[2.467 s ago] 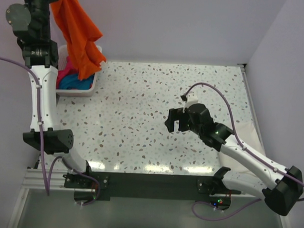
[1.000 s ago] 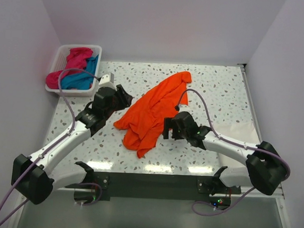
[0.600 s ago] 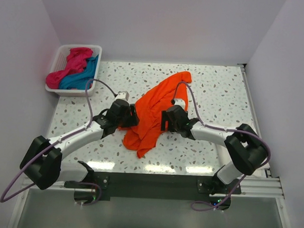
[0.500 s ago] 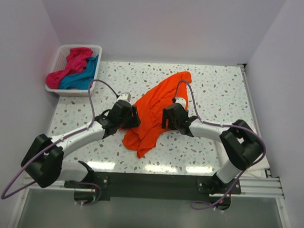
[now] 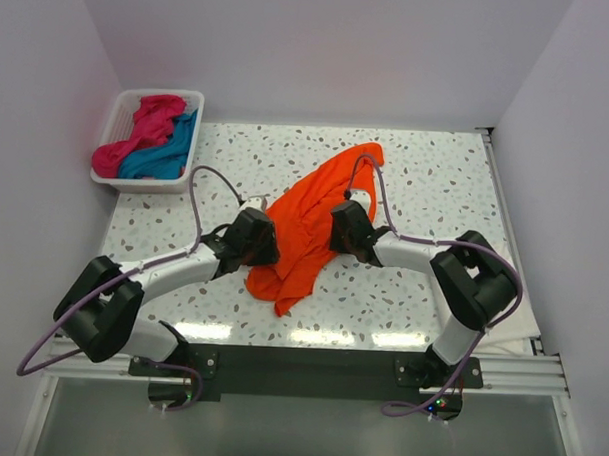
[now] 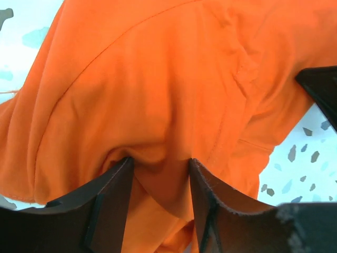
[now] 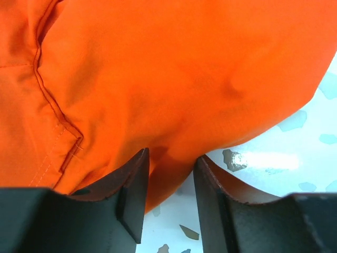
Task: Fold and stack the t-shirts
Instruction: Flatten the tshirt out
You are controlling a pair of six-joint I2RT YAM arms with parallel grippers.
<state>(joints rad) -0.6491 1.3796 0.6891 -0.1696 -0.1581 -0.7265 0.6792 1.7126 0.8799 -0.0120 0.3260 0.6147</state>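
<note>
Left gripper (image 6: 159,166) and right gripper (image 7: 171,158) each straddle orange t-shirt (image 5: 307,216) mid-frame on worktop (image 5: 436,183); clamped or not, can't tell.

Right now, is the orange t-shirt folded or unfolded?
Unfolded: the orange t-shirt lies crumpled in a loose diagonal heap on the speckled table, wrinkled, edges uneven, no neat creases.

I see my left arm (image 5: 173,270) and right arm (image 5: 409,256) built alike: white link shells between chunky black joint housings, a thin purple cable (image 5: 190,199) looping off each, black base brackets (image 5: 180,364), and flat, matte dark end effector fingers (image 6: 113,195).
</note>
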